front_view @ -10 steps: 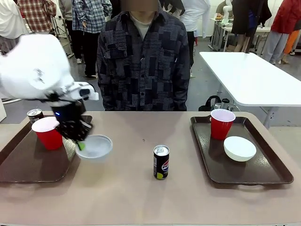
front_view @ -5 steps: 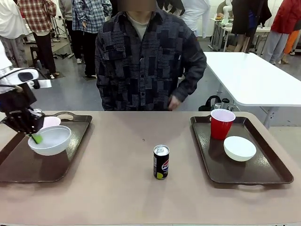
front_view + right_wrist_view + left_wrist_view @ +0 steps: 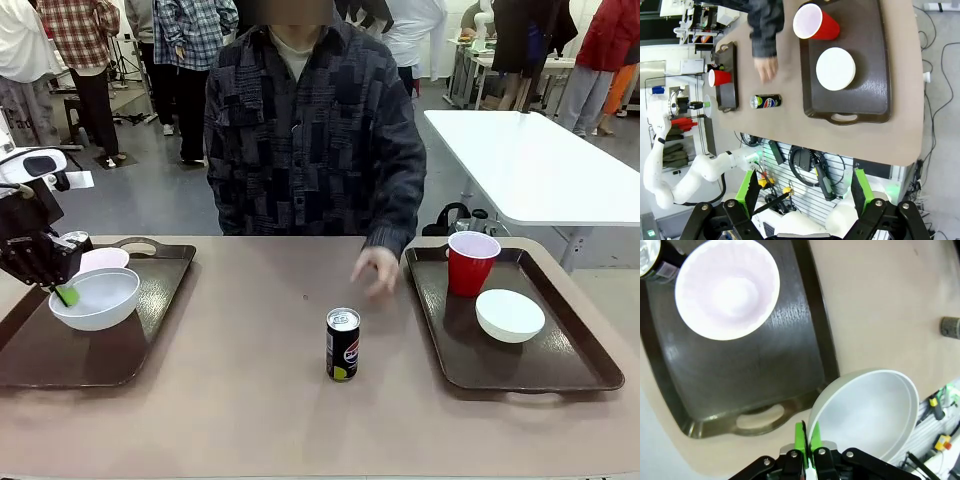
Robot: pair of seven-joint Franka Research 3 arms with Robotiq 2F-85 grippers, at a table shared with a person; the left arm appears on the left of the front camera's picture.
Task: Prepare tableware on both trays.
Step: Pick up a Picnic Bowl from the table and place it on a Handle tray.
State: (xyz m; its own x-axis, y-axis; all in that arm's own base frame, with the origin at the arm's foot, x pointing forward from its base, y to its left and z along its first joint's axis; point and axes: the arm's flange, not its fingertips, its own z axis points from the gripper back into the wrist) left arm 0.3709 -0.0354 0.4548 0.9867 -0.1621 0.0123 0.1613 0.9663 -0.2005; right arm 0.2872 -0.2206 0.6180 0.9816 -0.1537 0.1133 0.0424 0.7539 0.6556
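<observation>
Front view: left gripper (image 3: 62,290) clamped on the near rim of a white bowl (image 3: 97,298), held just over the left tray (image 3: 90,350), slightly tilted. Hard to tell from here whether touching the tray or still a bit above. Behind it, a red cup (image 3: 102,259) and a can top (image 3: 74,239) peeking out at the tray's far left corner.

Left wrist view fills in the grip: green pads (image 3: 800,440) pinched tight with the bowl's thin rim between them, bowl hanging past the tray's handle end, cup seen from above as a white circle.

Right wrist view from way up high: whole table laid out, right gripper (image 3: 805,192) with fingers spread wide, holding nothing, well above everything. Right tray (image 3: 845,65) with a second red cup (image 3: 815,22) and second bowl (image 3: 835,68), close beside each other.

Second can (image 3: 343,344) upright on bare table, between the trays.

Person's hand (image 3: 376,270) reaching out low over the table, fingers down, near the right tray's inner edge, beyond the middle can. A bit blurred.
</observation>
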